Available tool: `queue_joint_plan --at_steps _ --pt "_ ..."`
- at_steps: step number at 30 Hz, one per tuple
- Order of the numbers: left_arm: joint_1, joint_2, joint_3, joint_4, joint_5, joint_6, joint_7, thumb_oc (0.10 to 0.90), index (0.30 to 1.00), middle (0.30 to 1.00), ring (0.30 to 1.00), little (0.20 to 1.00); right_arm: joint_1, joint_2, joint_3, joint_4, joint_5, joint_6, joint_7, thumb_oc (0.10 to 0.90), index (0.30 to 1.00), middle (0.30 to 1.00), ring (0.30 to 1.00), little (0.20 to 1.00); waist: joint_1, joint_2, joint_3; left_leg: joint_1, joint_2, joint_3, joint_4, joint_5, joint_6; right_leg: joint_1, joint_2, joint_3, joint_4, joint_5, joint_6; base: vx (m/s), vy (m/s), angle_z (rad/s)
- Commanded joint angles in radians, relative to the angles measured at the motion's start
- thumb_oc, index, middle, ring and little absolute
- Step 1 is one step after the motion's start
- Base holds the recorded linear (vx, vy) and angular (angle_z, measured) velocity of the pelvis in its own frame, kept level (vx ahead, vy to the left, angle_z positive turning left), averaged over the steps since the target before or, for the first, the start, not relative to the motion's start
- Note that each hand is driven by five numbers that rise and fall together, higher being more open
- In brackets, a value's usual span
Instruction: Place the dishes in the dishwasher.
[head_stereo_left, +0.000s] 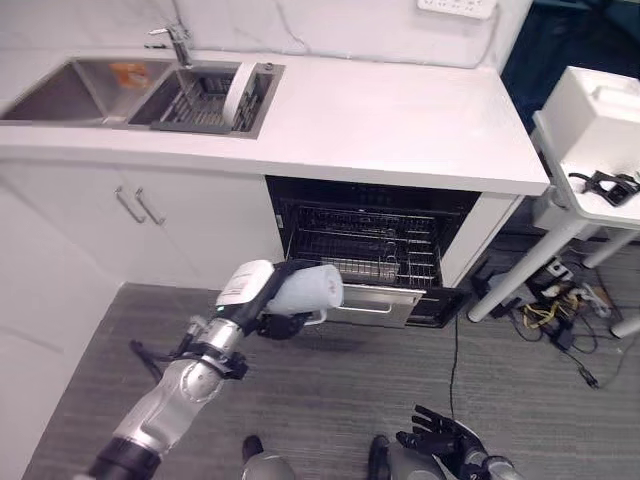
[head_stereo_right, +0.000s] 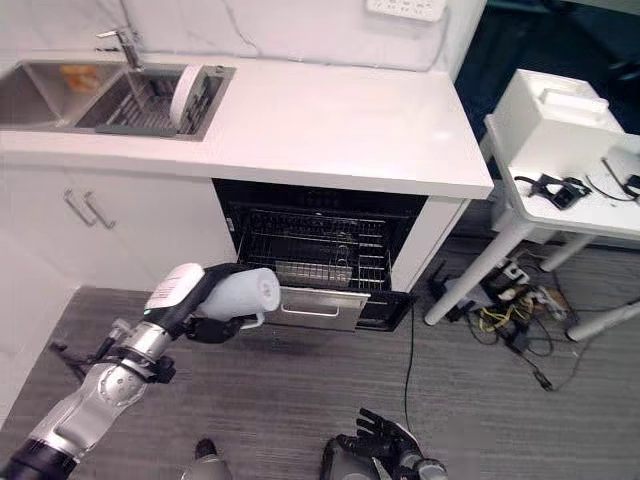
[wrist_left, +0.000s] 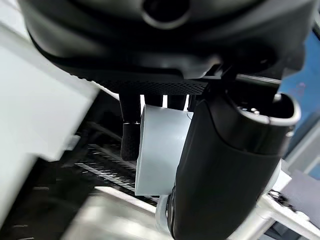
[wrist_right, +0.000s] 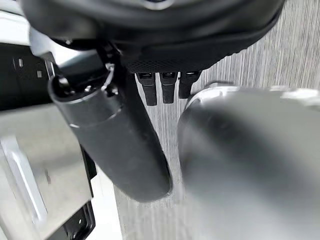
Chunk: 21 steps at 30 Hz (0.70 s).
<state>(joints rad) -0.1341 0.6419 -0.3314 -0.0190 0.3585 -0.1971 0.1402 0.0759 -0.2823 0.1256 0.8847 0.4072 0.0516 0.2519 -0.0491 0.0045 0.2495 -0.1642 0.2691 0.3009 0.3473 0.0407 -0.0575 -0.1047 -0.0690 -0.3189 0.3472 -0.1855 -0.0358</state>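
My left hand (head_stereo_left: 283, 324) is shut on a white cup (head_stereo_left: 306, 288), which lies on its side well above the floor. In the left wrist view the thumb (wrist_left: 225, 170) and fingers (wrist_left: 130, 135) clamp the cup (wrist_left: 160, 150). The hand is just in front of the open dishwasher (head_stereo_left: 372, 205), left of its lowered door (head_stereo_left: 370, 301). The wire rack (head_stereo_left: 365, 245) is pulled out. A white plate (head_stereo_left: 238, 95) stands on edge in the sink's rack (head_stereo_left: 200, 100). My right hand (head_stereo_left: 440, 435) hangs low over the floor, open and holding nothing.
The white counter (head_stereo_left: 400, 120) runs above the dishwasher, with cabinet doors (head_stereo_left: 150, 215) to its left. An orange item (head_stereo_left: 128, 72) lies in the left sink basin. A white side table (head_stereo_left: 600, 200) with a white box (head_stereo_left: 595, 105) stands at the right, with cables (head_stereo_left: 545, 305) below it.
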Motion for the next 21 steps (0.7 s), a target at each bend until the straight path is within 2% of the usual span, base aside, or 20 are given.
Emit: queue_joint_plan --at_steps 1,3,5,6,9,17,19,21 --pt "-0.132 0.015 0.075 -0.074 -0.024 -0.026 0.05 0.4 0.3 0.3 0.3 0.3 -0.035 -0.007 0.068 0.028 0.06 -0.021 -0.031 0.8 0.9 0.9 0.9 0.9 -0.021 0.051 -0.056 0.012 -0.105 -0.217 -0.047 -0.113 -0.025 0.086 -0.041 0.106 -0.047 0.008 0.142 0.1 0.021 -0.25" --pt "-0.114 0.039 0.088 -0.067 -0.057 -0.044 0.045 0.4 0.3 0.3 0.3 0.3 -0.025 -0.002 0.066 0.009 0.046 -0.041 -0.041 0.8 0.9 0.9 0.9 0.9 -0.032 0.063 -0.074 0.016 -0.099 -0.198 -0.047 -0.133 -0.032 0.076 -0.039 0.097 -0.047 0.001 0.139 -0.01 0.102 -1.59" --pt "-0.1 0.038 0.105 -0.054 -0.068 -0.07 0.046 0.4 0.3 0.3 0.3 0.3 -0.01 -0.006 0.069 -0.021 0.047 -0.079 -0.044 0.8 0.9 0.9 0.9 0.9 -0.038 0.062 -0.089 0.031 -0.095 -0.189 -0.047 -0.14 -0.039 0.066 -0.058 0.098 -0.047 0.011 0.151 -0.05 0.144 -0.91" --pt "-0.088 0.038 0.118 -0.049 -0.073 -0.068 0.058 0.4 0.3 0.3 0.3 0.3 0.001 -0.011 0.078 -0.062 0.031 -0.108 -0.046 0.8 0.9 0.9 0.9 0.9 -0.038 0.056 -0.099 0.04 -0.106 -0.194 -0.047 -0.155 -0.034 0.059 -0.069 0.114 -0.047 0.018 0.161 -0.05 0.099 -0.22" --pt "-0.049 0.03 0.151 -0.035 -0.061 -0.062 0.075 0.4 0.3 0.3 0.3 0.3 0.046 -0.013 0.066 -0.226 0.068 -0.1 -0.092 0.8 0.9 0.9 0.9 0.9 -0.052 0.033 -0.114 0.048 -0.107 -0.169 -0.047 -0.18 -0.022 0.042 -0.081 0.126 -0.047 0.032 0.182 -0.05 0.047 -0.16" --pt "0.007 0.005 0.17 -0.028 -0.061 -0.063 0.117 0.4 0.3 0.3 0.3 0.3 0.092 -0.021 -0.009 -0.381 0.101 -0.137 -0.142 0.8 0.9 0.9 0.9 0.9 -0.067 0.008 -0.126 0.072 -0.116 -0.125 -0.047 -0.206 -0.001 0.025 -0.108 0.138 -0.047 0.056 0.207 -0.02 0.027 0.0" --pt "0.024 -0.008 0.18 -0.027 -0.134 -0.053 0.105 0.4 0.3 0.3 0.3 0.3 0.099 -0.029 -0.029 -0.447 0.108 -0.164 -0.153 0.8 0.9 0.9 0.9 0.9 -0.068 0.003 -0.127 0.08 -0.119 -0.121 -0.047 -0.21 0.003 0.024 -0.113 0.143 -0.047 0.061 0.212 -0.01 0.005 -0.17" --pt "0.054 -0.043 0.193 -0.02 -0.244 -0.05 0.097 0.4 0.3 0.3 0.3 0.3 0.119 -0.061 -0.06 -0.611 0.122 -0.196 -0.184 0.8 0.9 0.9 0.9 0.9 -0.073 -0.005 -0.13 0.084 -0.123 -0.12 -0.047 -0.214 0.009 0.021 -0.111 0.15 -0.047 0.064 0.214 -0.01 0.008 -0.17"
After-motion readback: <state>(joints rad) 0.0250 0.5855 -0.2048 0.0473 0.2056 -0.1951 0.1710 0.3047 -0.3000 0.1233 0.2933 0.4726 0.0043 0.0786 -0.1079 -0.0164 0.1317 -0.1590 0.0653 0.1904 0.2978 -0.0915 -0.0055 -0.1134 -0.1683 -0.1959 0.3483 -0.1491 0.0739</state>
